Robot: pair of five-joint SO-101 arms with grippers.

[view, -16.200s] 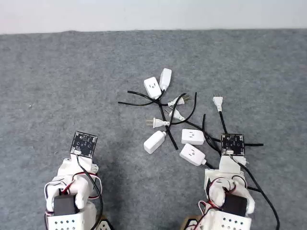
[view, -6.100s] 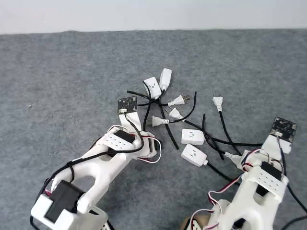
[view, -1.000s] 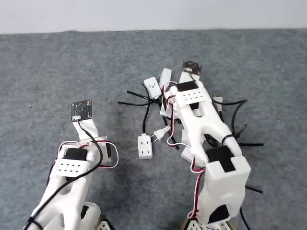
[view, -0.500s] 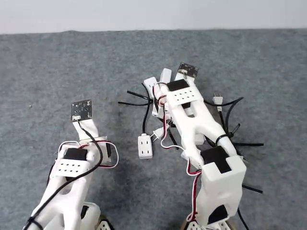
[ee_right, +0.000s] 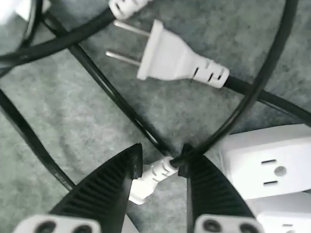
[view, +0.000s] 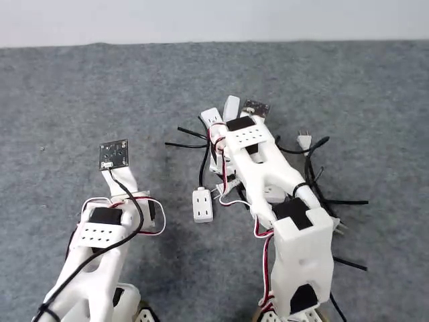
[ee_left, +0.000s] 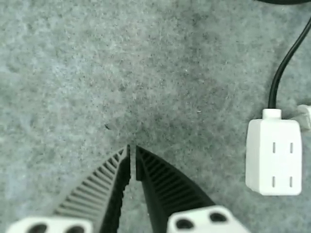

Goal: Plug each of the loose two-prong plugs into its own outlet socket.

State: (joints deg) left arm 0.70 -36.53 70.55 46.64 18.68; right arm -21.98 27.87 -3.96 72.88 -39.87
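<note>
Tangle of black cords (view: 201,155), white two-prong plugs and white outlet sockets on a grey carpeted table (view: 74,87), near the table's middle, toward 1 o'clock in the high view. The right arm (view: 268,168) stretches over the tangle. The right gripper (ee_right: 161,151) stands with jaws parted, straddling the ribbed neck of one small white plug (ee_right: 153,175) where its cord joins; the plug's body is partly hidden by a finger. A second plug (ee_right: 167,56), prongs bare, lies just beyond, and a socket block (ee_right: 265,167) sits beside the jaws. The left gripper (ee_left: 132,148) hovers over bare carpet, fingers drawn together on nothing. A lone socket (view: 202,203) lies at 4 o'clock of its wrist. A further loose plug (view: 305,141) lies at 3 o'clock of the tangle.

Handling, as judged: the plugs are light, hard and smooth-moulded; the prongs are thin and could bend; the cords are springy and will tug their neighbours. The best hold is across the flat plug body behind the prong face, not the flexible neck. The sockets are light and likely to slide unless braced.
</note>
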